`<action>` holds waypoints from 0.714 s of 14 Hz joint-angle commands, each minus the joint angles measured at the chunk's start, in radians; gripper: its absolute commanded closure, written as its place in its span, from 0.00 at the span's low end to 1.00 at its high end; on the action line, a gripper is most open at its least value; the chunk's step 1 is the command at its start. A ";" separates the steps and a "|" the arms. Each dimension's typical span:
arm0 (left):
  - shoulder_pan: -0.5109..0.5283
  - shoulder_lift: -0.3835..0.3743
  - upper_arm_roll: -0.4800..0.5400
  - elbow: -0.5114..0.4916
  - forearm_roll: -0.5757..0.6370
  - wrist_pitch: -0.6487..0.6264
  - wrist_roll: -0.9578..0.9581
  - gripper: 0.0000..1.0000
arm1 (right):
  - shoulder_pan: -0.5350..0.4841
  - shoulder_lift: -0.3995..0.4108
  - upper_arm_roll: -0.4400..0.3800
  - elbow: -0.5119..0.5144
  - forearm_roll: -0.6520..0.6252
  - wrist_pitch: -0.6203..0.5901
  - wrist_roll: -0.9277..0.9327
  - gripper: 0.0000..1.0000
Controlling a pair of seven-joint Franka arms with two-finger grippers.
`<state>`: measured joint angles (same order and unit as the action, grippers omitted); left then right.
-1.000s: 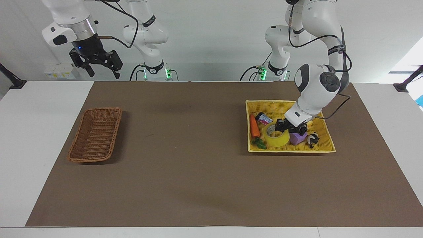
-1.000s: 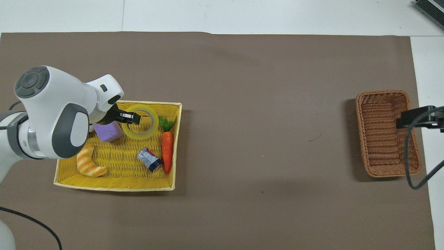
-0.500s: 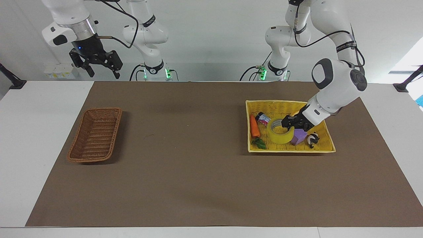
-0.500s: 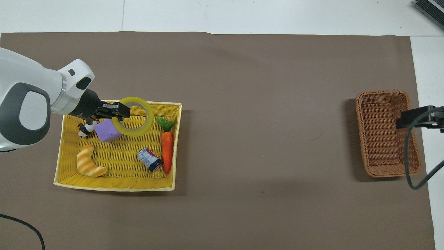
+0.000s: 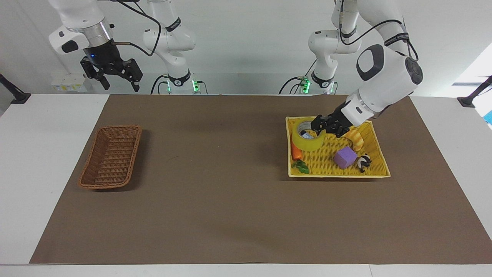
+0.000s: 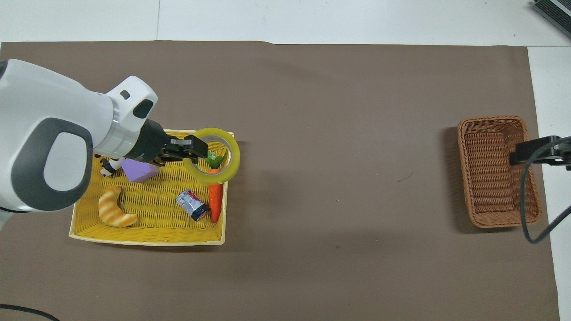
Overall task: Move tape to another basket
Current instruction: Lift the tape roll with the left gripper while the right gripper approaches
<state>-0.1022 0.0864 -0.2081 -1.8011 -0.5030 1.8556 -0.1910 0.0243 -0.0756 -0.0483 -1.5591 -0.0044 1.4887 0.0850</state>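
The tape [image 5: 307, 139], a glossy yellow roll, hangs tilted from my left gripper [image 5: 319, 126], which is shut on its rim and holds it up over the yellow basket [image 5: 338, 175]. In the overhead view the tape [image 6: 214, 178] and the left gripper [image 6: 200, 150] lie over the carrot top at that basket's edge. The brown wicker basket [image 5: 111, 156] stands empty toward the right arm's end of the table; it also shows in the overhead view [image 6: 495, 174]. My right gripper [image 5: 119, 81] waits open, raised high at that end, and its tip [image 6: 535, 151] shows over the brown basket's edge.
The yellow basket [image 6: 147, 240] holds a carrot [image 6: 215, 196], a small can [image 6: 192, 205], a purple cube [image 6: 138, 171], a croissant [image 6: 115, 214] and a small black-and-white figurine [image 6: 107, 167]. A brown mat [image 5: 215, 200] covers the table between the two baskets.
My left gripper has lifted the tape off the yellow basket's floor and carried it toward the right arm's end, clear of the purple cube. The right arm has not moved.
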 commanded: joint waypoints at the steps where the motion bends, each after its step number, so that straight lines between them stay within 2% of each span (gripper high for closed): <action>1: -0.017 -0.017 -0.071 0.005 -0.048 0.052 -0.175 1.00 | -0.009 0.010 0.001 0.019 0.024 -0.019 -0.024 0.00; 5: -0.074 -0.024 -0.181 0.011 -0.051 0.198 -0.341 1.00 | -0.009 0.010 0.001 0.019 0.024 -0.019 -0.024 0.00; 8: -0.164 -0.034 -0.194 0.012 -0.052 0.337 -0.459 1.00 | -0.009 0.010 0.001 0.019 0.024 -0.019 -0.024 0.00; 10: -0.183 -0.043 -0.206 0.026 -0.087 0.373 -0.498 1.00 | -0.009 0.010 0.001 0.019 0.024 -0.019 -0.024 0.00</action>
<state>-0.2681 0.0688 -0.4203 -1.7888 -0.5454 2.2041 -0.6549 0.0243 -0.0756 -0.0483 -1.5591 -0.0044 1.4887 0.0850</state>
